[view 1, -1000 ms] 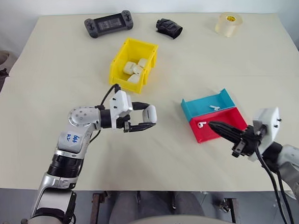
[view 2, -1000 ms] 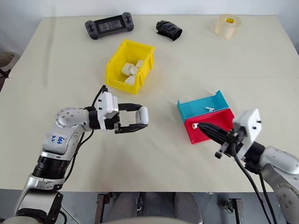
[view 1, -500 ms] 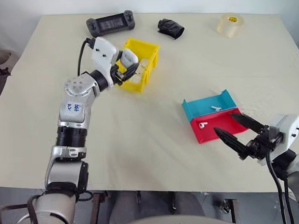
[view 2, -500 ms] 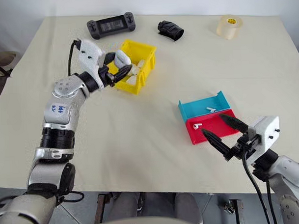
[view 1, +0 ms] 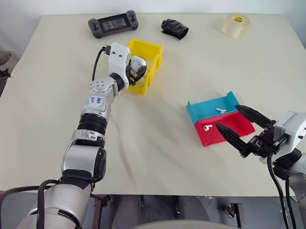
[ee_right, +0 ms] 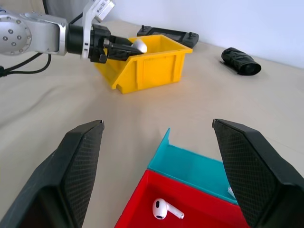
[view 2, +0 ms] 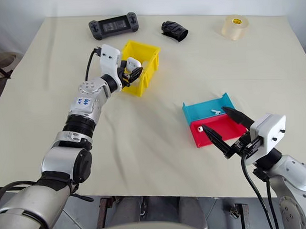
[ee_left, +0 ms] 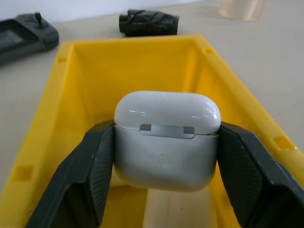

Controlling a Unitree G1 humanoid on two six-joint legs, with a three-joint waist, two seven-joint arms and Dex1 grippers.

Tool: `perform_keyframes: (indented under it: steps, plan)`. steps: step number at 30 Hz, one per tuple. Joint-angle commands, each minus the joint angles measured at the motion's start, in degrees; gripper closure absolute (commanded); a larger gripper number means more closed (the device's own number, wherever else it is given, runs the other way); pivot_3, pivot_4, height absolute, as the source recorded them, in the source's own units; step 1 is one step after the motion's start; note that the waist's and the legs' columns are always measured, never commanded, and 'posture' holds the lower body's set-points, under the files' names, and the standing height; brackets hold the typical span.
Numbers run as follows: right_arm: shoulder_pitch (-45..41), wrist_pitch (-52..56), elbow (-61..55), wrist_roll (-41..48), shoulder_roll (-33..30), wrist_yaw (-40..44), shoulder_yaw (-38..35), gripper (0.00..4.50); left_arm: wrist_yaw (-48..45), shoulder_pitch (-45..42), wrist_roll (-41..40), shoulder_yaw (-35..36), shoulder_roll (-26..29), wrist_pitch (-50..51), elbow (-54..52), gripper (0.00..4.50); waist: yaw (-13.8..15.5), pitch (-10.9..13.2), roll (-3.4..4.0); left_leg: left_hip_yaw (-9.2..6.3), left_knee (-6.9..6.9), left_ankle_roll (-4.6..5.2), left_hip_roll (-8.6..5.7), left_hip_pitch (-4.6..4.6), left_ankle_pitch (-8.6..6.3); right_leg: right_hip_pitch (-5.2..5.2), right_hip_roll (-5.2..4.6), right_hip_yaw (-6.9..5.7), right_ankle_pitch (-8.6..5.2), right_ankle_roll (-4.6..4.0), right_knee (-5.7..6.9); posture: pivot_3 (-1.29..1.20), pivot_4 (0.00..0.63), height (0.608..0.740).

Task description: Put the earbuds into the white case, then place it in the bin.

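Left gripper (ee_left: 166, 161) pinches a glossy rounded white case (ee_left: 167, 137) over the yellow plastic bin (ee_left: 85, 71); right gripper (ee_right: 159, 156) gapes empty, textured black fingers (ee_right: 76, 161) flanking the red tray (ee_right: 190, 202).

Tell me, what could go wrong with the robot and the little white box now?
1. The left gripper holds the white case over the yellow bin. If it lets go unevenly, the case might bounce off the cases already inside.
2. One earbud lies in the red tray and one in the teal tray. The case's lid is shut, so it may be binned without them.
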Motion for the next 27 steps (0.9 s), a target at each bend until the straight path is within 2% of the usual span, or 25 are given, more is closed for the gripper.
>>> perform_keyframes:
  steps: [1, 8, 11, 14, 19, 24, 27]
  plan:
    - [-0.7, -0.8, -1.4, 0.3, 0.3, -0.4, 0.5, 0.63, -1.0, -0.4, -0.5, 0.8, 1.0, -1.1, -3.3, 0.07, 0.0, 0.0, 0.0, 0.0, 0.0, 0.0, 0.0, 0.0, 0.0, 0.0, 0.0, 0.0, 0.0, 0.0, 0.0, 0.0, 0.15, 0.74]
    - [-2.6, -1.3, 0.5, 0.0, -0.3, 0.9, 1.6, 0.63, -9.4, 11.1, -2.7, -0.5, 4.3, -1.3, -24.9, 0.02, -0.3, 0.0, 0.0, -0.01, -0.03, -0.01, 0.07, 0.0, 0.0, -0.02, -0.02, 0.02, 0.0, 0.0, 0.13, 0.0, 0.15, 0.74]
    - [-4.6, -1.6, 2.7, -0.1, -0.9, 2.5, 2.5, 0.63, -17.3, 22.1, -7.9, 1.0, 8.4, -0.6, -39.5, 0.02, -0.6, 0.0, 0.0, -0.03, 0.0, -0.02, 0.24, -0.01, 0.01, -0.02, -0.02, 0.01, 0.0, 0.0, 0.11, 0.0, 0.15, 0.74]
    - [-6.1, -2.2, 4.4, -0.5, -1.1, 4.2, 3.6, 0.63, -21.4, 29.1, -11.1, 2.1, 11.4, -0.9, -46.9, 0.02, -1.2, 0.0, 0.01, 0.01, -0.07, -0.02, 0.37, 0.04, 0.01, -0.02, -0.02, 0.05, 0.0, -0.01, 0.14, 0.0, 0.15, 0.74]
    - [-9.7, -3.9, 9.5, -2.3, -0.9, 6.4, 5.3, 0.63, -25.8, 37.3, -10.3, 2.6, 14.8, -9.7, -49.0, 0.02, -1.0, 0.0, 0.0, 0.0, 0.0, -0.04, 0.38, 0.09, 0.02, 0.07, -0.02, 0.02, 0.0, -0.01, -0.13, 0.0, 0.15, 0.74]
    - [-12.6, -5.1, 13.3, -3.8, -0.4, 6.9, 6.3, 0.63, -23.6, 37.8, -8.5, 0.6, 13.0, -10.3, -47.2, 0.02, -0.8, 0.0, -0.01, -0.02, 0.0, -0.02, 0.31, 0.09, 0.01, 0.09, -0.07, 0.02, 0.0, -0.01, -0.12, 0.0, 0.15, 0.74]
    - [-13.1, -5.3, 13.9, -4.3, -0.2, 6.9, 6.9, 0.63, -21.7, 36.1, -10.2, -0.6, 9.9, -6.3, -47.8, 0.02, -0.6, 0.0, -0.01, -0.02, 0.01, -0.02, 0.3, 0.08, 0.01, 0.09, -0.07, 0.03, 0.0, -0.01, -0.11, 0.0, 0.15, 0.74]
